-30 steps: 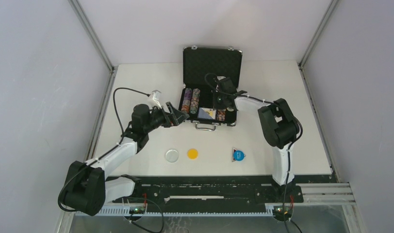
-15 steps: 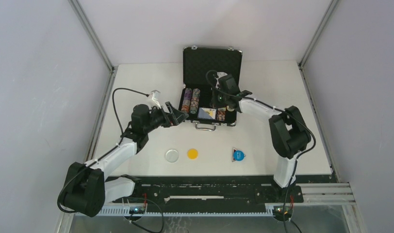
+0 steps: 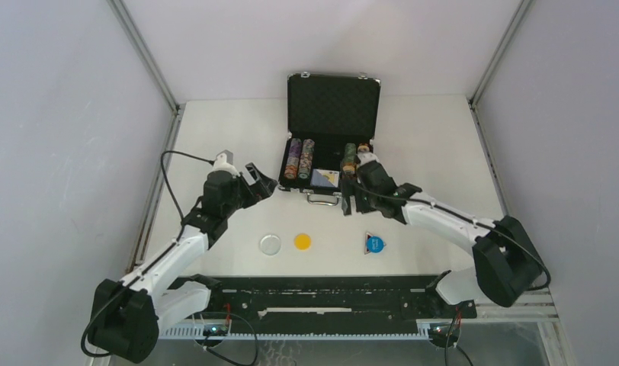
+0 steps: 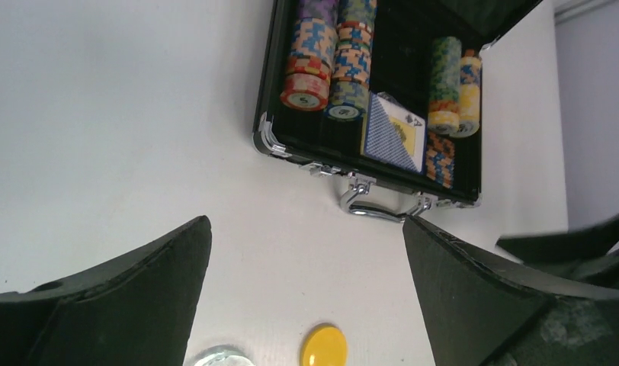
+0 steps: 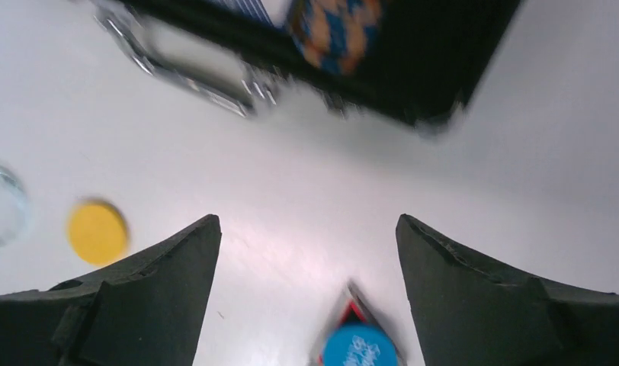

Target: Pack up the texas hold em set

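Right wrist: right gripper (image 5: 306,221) wide, empty

White table (image 3: 215,130) between pale grey walls (image 3: 62,114), aluminium corner posts (image 3: 142,53), black mounting rail (image 3: 329,292) along near edge.

The right hand (image 3: 355,207) has drawn out of the briefcase (image 3: 333,103) toward frame centre, above the desk (image 3: 444,152) by the case's front edge. Its elbow has swung to the lower right, uncovering the right-hand chip rolls (image 3: 351,158). The left hand (image 3: 262,178) has backed slightly left.
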Controlling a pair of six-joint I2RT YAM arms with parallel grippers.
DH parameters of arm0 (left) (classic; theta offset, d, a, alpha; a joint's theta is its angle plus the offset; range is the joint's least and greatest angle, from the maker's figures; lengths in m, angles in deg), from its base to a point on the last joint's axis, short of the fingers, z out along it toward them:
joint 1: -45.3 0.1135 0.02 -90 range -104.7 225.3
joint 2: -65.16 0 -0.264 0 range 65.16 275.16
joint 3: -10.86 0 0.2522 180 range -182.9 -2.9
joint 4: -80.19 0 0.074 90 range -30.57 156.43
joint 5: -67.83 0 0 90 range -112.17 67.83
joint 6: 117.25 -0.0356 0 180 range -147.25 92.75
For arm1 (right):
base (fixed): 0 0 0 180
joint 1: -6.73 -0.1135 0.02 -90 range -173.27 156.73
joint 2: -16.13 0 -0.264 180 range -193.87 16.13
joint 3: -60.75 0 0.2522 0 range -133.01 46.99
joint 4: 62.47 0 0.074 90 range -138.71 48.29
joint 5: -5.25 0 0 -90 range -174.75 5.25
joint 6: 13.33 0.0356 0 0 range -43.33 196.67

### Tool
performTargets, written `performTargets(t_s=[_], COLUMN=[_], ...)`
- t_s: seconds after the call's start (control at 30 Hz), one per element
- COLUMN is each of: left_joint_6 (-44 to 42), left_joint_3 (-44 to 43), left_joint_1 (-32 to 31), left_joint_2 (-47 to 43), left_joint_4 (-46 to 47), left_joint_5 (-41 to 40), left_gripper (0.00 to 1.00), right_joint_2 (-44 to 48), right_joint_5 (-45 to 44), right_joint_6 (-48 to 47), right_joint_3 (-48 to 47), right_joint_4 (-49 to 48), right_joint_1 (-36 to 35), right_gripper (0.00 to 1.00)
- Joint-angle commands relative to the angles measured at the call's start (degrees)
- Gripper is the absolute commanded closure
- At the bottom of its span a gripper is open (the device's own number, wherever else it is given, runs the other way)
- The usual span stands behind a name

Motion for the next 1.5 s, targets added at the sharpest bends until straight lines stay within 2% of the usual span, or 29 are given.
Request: performTargets(t_s=[0.0, 0.1, 0.23, 0.4, 0.57, 1.03, 1.27, 1.47], left_joint_6=[2.0, 1.1, 0.8, 1.0, 1.3, 1.2, 1.1, 0.8], left_joint_3=[2.2, 2.2, 1.2, 0.5, 0.9, 0.9, 0.5, 0.7], left_joint_1=[-2.8, -6.2, -8.7, -10.9, -11.2, -11.2, -11.2, -11.2], left_joint_2=[-5.0, -5.0, -1.7, 0.9, 0.5, 1.6, 2.6, 2.2], left_joint_4=[-0.8, -0.8, 0.6, 1.1, 2.2, 3.2, 3.4, 3.2], left_joint_5=[-8.3, -9.6, -6.8, -4.0, -2.4, -0.1, 1.0, 0.3], left_gripper=[0.00, 0.01, 0.01, 0.01, 0.01, 0.01, 0.02, 0.02], right_joint_2=[8.3, 13.2, 18.0, 20.4, 21.0, 15.8, 13.7, 11.8], right_joint_5=[-7.0, -9.3, -10.3, -14.5, -14.5, -12.6, -13.2, -13.7], right_joint_6=[6.4, 10.4, 14.3, 19.1, 22.2, 22.4, 23.7, 24.1], right_joint_3=[6.1, 10.3, 13.1, 14.5, 16.0, 18.0, 18.0, 18.0], right_joint_4=[5.6, 8.2, 12.7, 19.1, 20.8, 14.4, 13.3, 13.0], right_joint_1=[-2.5, -4.2, -6.7, -11.4, -13.1, -11.2, -9.8, -9.6], right_gripper=[0.06, 0.05, 0.04, 0.04, 0.04, 0.00, 0.08, 0.10])
